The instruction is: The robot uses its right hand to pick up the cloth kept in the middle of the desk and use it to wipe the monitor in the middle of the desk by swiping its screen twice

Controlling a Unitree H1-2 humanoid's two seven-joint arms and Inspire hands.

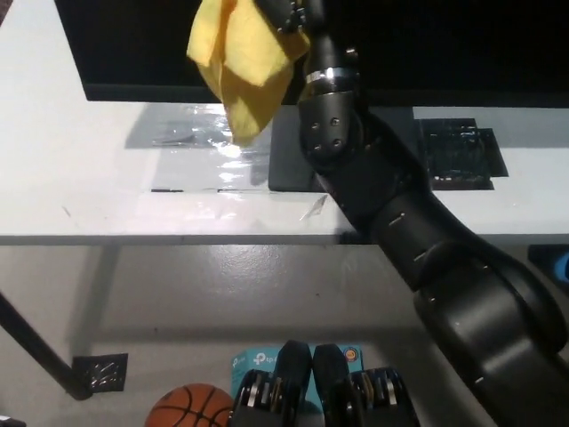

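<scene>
While the black right hand [289, 13] sits at the top centre of the head view, its fingers are clenched on the yellow cloth [242, 67], which hangs in loose folds in front of the lower edge of the monitor [427, 44] and over the white bench [89, 178]. Whether the cloth touches the screen cannot be told from this steep angle. The left hand is out of view. To swipe well, the hand should probably press the bunched cloth flat to the dark screen and travel level across the frame, keeping the dangling corner clear of the stand [289, 160] and holding light, even pressure so the monitor does not rock.
</scene>
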